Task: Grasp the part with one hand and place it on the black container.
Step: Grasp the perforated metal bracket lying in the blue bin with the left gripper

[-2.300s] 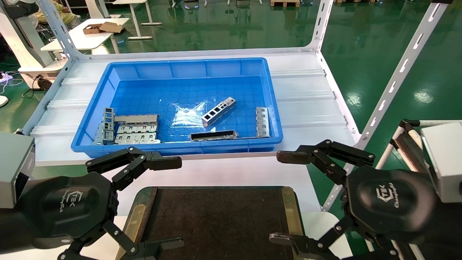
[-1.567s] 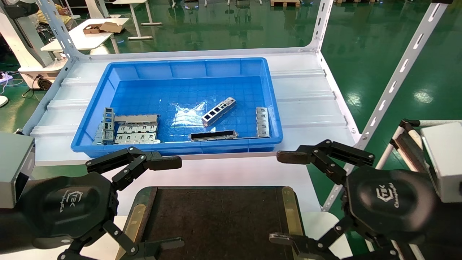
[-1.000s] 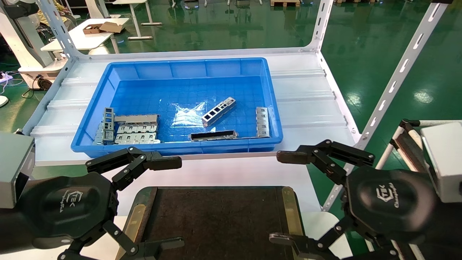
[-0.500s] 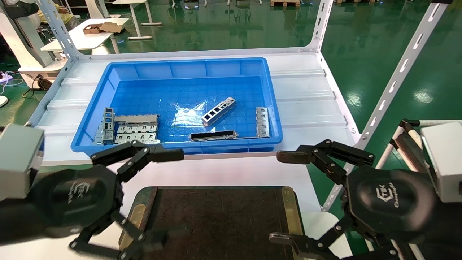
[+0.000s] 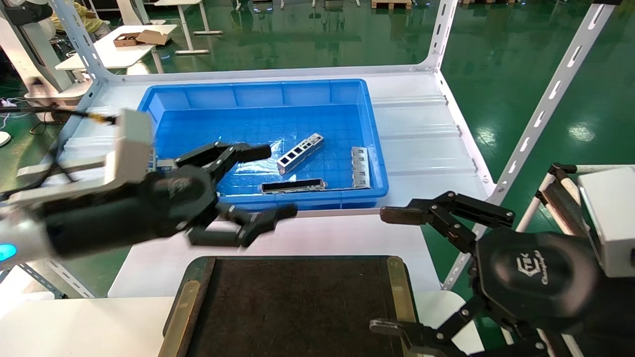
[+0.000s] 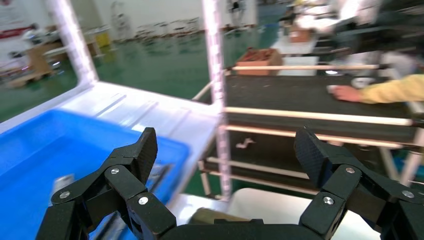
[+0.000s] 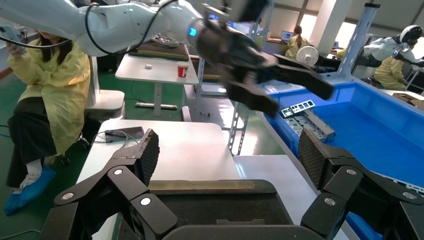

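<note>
Hanging over the blue bin's (image 5: 149, 106) near rim, the left gripper (image 5: 270, 179) has jaws wide open; the part (image 5: 300, 152) lies aslant inside. Right gripper (image 5: 384, 270), open, beside the black container (image 5: 297, 307).

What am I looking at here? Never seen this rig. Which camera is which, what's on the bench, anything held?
A two-armed robot with black claw grippers. The wide picture comes from its head, looking down; the other two come from cameras on each wrist, so each shows its own fingers up close.

On the white shelf sits a blue bin holding metal pieces, among them the part, a silver strip with square windows. Nearer the robot lies the black container, a flat dark tray.

The left gripper is open, reaching over the bin's near edge, holding nothing. The right gripper is open and parked beside the tray.
</note>
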